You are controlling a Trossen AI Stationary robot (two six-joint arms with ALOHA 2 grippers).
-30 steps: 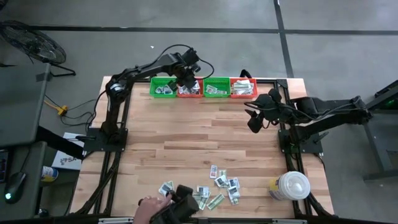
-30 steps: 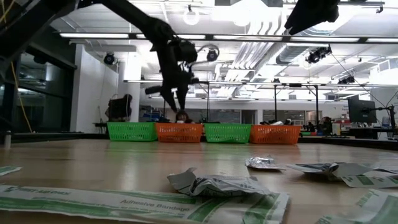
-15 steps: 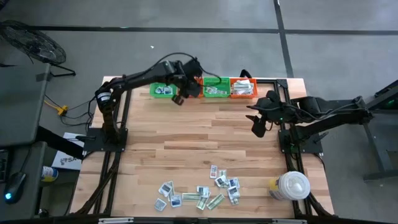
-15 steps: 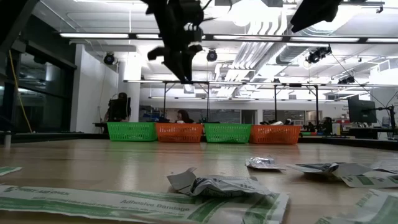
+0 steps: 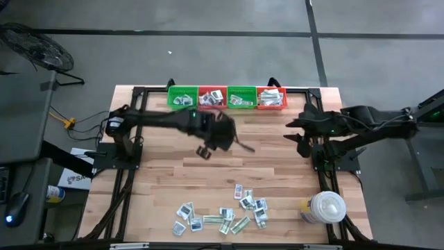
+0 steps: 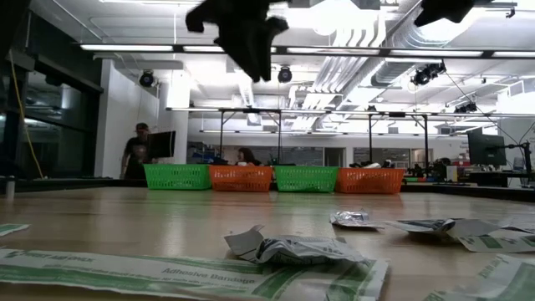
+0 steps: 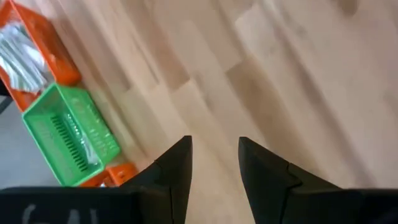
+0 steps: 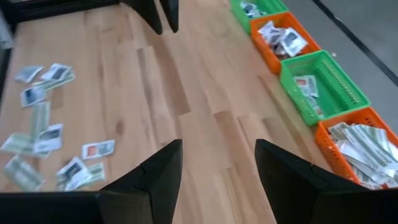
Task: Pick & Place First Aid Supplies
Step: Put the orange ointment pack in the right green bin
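- Sitting along the table's far edge, four baskets [image 5: 227, 97] (two green, two orange).
- Roughly fifteen first aid supplies [image 5: 223, 212] lie scattered at the near edge, well apart from both grippers.
- Left gripper [image 5: 205, 150] parted, empty, mid-table; right gripper [image 5: 303, 144] parted, empty.

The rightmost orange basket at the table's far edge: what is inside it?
The rightmost orange basket holds a heap of white and pale-green first aid packets, piled above its rim. Whatever lies beneath the top layer is covered.

The left arm is stretched out over the middle of the tabletop, its claw [image 5: 204, 151] held high with the fingers [image 7: 176, 163] parted and nothing between them. The right claw [image 5: 303, 146] is held near the tabletop's right edge, fingers [image 8: 163, 167] apart and empty.
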